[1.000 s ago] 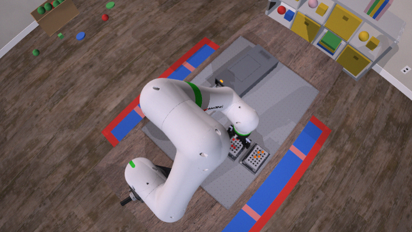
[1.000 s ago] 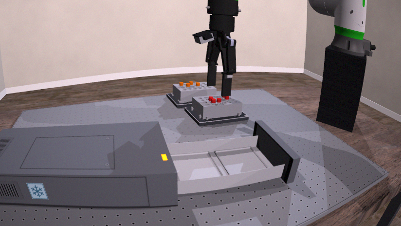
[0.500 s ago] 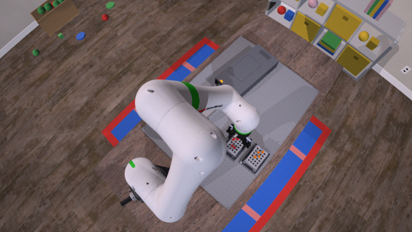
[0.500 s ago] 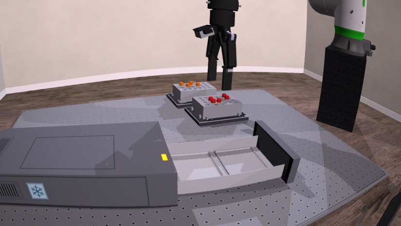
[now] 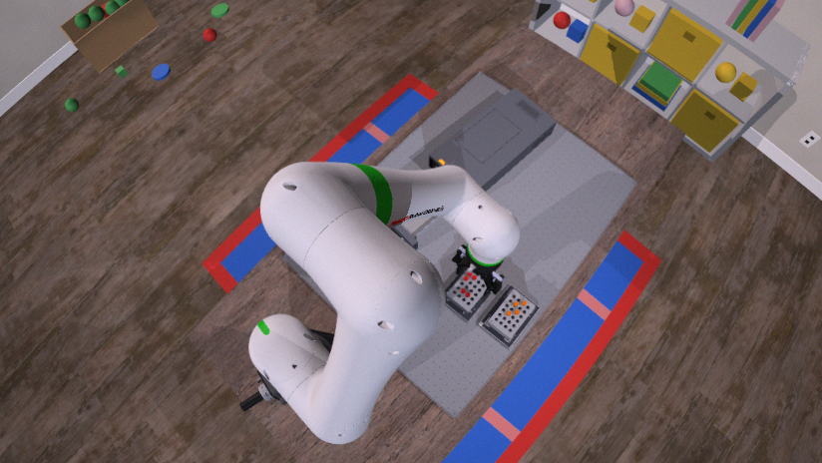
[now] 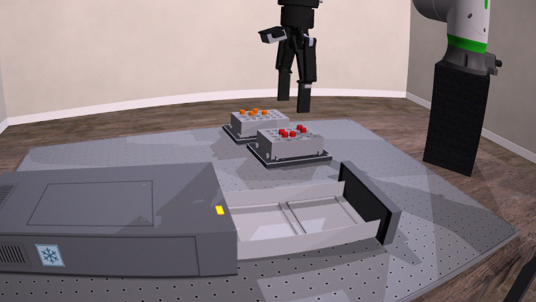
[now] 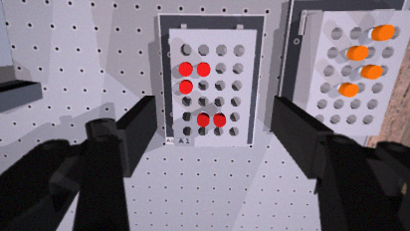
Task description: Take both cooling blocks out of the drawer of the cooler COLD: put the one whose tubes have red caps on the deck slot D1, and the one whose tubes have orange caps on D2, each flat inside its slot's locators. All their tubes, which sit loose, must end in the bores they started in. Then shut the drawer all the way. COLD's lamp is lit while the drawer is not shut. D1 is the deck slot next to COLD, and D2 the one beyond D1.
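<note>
our gripper (image 5: pixel 477 276) (image 6: pixel 293 106) (image 7: pixel 214 113): parted, grasping nothing, upper centre of the exterior frame | red-capped block (image 5: pixel 467 289) (image 6: pixel 289 144) (image 7: pixel 213 90): on its slot, exterior centre | orange-capped block (image 5: pixel 509 313) (image 6: pixel 258 122) (image 7: pixel 350 75): on its slot, just upper left of the red-capped one | drawer (image 6: pixel 304 243): open, lower right, lamp (image 5: pixel 441 162) (image 6: pixel 219 209) lit

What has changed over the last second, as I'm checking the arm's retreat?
The gripper rose, open, farther above the red-capped block. Both blocks, their tubes and the open drawer stayed put; nothing was visibly grasped or released.
</note>
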Robot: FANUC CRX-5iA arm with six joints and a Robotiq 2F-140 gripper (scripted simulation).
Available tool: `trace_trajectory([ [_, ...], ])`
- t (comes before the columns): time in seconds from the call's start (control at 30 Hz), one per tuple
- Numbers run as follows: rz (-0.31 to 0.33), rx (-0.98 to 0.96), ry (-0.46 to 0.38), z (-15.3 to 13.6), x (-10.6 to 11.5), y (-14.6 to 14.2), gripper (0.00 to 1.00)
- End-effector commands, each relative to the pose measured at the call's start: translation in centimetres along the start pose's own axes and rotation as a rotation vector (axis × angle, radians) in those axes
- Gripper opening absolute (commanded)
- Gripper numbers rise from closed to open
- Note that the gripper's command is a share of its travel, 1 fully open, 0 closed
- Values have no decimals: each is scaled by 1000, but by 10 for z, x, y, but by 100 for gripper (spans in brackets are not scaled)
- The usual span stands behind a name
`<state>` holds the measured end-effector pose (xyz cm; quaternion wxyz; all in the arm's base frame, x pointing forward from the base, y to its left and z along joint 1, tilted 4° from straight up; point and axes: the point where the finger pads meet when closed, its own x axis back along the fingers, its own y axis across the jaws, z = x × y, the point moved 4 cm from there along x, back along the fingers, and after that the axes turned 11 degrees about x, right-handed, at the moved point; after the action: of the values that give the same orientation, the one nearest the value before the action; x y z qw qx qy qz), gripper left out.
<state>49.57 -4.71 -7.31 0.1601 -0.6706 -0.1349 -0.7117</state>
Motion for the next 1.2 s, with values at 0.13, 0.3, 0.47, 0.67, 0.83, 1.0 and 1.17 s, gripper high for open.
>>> trace_trajectory([
  [0.13,-1,0,1,1,9,0,66],
  [0.3,-1,0,1,1,13,0,66],
  [0.47,-1,0,1,1,20,0,66],
  [0.67,-1,0,1,1,28,0,66],
  [0.83,-1,0,1,1,34,0,66],
  [1.0,-1,107,1,0,33,-16,10],
  [1.17,-1,240,1,-1,32,-36,10],
])
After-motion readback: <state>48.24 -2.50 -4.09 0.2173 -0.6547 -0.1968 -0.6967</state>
